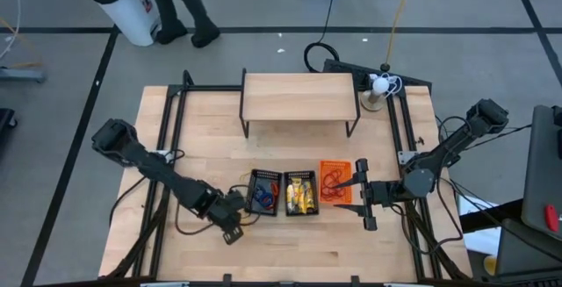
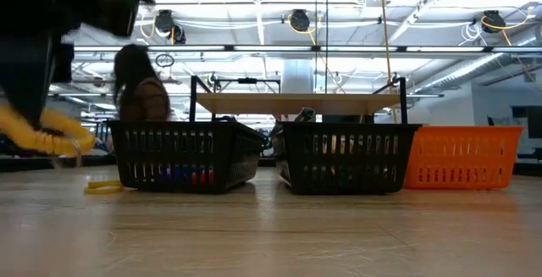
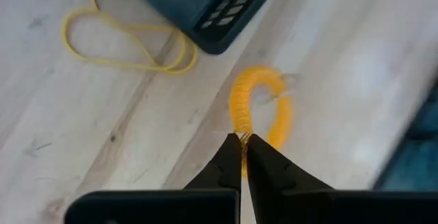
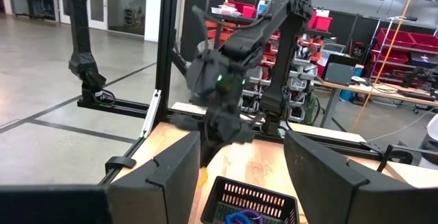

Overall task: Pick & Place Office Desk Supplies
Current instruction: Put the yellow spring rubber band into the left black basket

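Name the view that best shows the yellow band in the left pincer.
Left wrist view: the yellow band sits pinched in the shut left pincer. Low view shows it blurred; the high and right wrist views don't resolve it.

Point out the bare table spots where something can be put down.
Free: the front strip of table before the three baskets, and between the shelf and baskets. Crowded: beside the left black basket, where the left claw pinches a yellow band.

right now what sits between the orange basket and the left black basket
A second black basket holding yellow-gold pieces sits between the orange basket and the left black basket. The high view shows the three in a row; the low view confirms it.
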Controlling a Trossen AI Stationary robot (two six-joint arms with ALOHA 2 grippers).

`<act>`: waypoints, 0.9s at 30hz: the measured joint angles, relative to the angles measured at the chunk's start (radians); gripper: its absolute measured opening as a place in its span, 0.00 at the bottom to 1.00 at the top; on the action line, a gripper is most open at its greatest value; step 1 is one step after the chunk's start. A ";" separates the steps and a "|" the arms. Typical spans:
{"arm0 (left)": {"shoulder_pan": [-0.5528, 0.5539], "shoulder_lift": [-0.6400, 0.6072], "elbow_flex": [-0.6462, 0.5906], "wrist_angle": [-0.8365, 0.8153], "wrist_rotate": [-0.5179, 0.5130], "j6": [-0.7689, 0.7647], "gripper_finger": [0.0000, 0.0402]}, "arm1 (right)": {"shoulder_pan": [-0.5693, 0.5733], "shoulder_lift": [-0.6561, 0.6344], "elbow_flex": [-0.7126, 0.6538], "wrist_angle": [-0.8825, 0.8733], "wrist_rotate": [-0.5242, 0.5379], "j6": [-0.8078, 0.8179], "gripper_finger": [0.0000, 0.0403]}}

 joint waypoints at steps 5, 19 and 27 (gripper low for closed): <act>-0.001 -0.089 0.001 0.000 -0.038 0.051 0.02 | 0.000 0.000 0.000 0.000 0.000 0.000 0.50; 0.046 -0.191 0.001 0.156 -0.393 0.344 0.02 | 0.000 0.000 0.000 0.001 0.004 0.000 0.49; 0.122 -0.182 0.002 0.206 -0.399 0.419 0.02 | 0.000 0.000 0.000 -0.002 0.005 0.000 0.49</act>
